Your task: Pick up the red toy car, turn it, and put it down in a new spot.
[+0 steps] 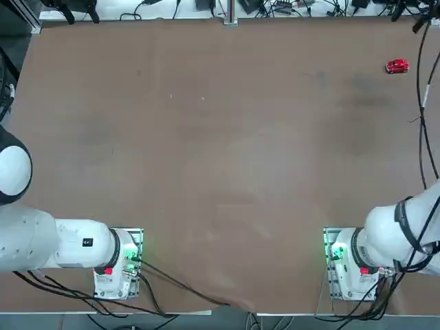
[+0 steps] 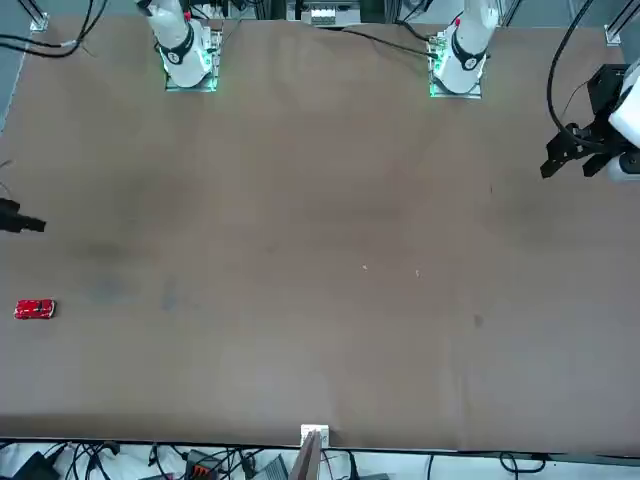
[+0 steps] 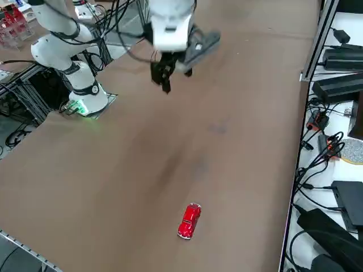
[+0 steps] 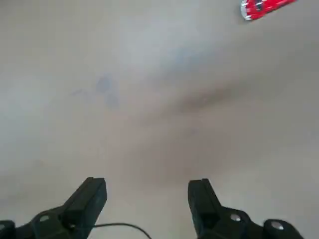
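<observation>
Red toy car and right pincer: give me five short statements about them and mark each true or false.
1. The red toy car stands on its wheels on the brown table. True.
2. The right pincer is shut on the car. False: it is open and holds nothing.
3. The car sits near a far corner of the table, on the working arm's side. True.
4. The pincer touches the car. False: it hangs above bare table, well apart from the car.
5. A second toy car lies mid-table. False: only one car is in view.
</observation>
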Available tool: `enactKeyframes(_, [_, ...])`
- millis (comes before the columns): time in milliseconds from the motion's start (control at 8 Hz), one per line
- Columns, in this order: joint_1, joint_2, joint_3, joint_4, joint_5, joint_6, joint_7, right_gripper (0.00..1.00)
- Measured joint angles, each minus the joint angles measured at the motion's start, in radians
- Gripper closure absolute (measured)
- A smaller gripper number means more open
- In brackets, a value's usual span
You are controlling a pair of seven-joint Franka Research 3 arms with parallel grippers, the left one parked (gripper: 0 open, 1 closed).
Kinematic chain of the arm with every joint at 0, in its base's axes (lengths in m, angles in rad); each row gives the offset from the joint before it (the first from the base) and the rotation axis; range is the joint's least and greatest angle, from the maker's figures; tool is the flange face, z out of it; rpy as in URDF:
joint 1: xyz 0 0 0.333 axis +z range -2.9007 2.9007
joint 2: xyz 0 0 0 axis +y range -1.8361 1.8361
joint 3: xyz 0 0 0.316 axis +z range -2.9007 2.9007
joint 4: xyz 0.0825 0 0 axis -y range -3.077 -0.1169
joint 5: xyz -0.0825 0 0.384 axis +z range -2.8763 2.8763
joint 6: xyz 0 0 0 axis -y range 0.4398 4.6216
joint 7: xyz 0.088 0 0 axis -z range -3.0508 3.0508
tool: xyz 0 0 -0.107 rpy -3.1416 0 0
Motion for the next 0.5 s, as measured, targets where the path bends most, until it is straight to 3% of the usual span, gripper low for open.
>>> enactKeyframes(250, [0.142, -0.055, 0.003, 0.027, -0.079, -0.055, -0.051, 0.0])
enactKeyframes(500, [0.26, -0.145, 0.004, -0.048, -0.155, -0.04, -0.124, 0.0])
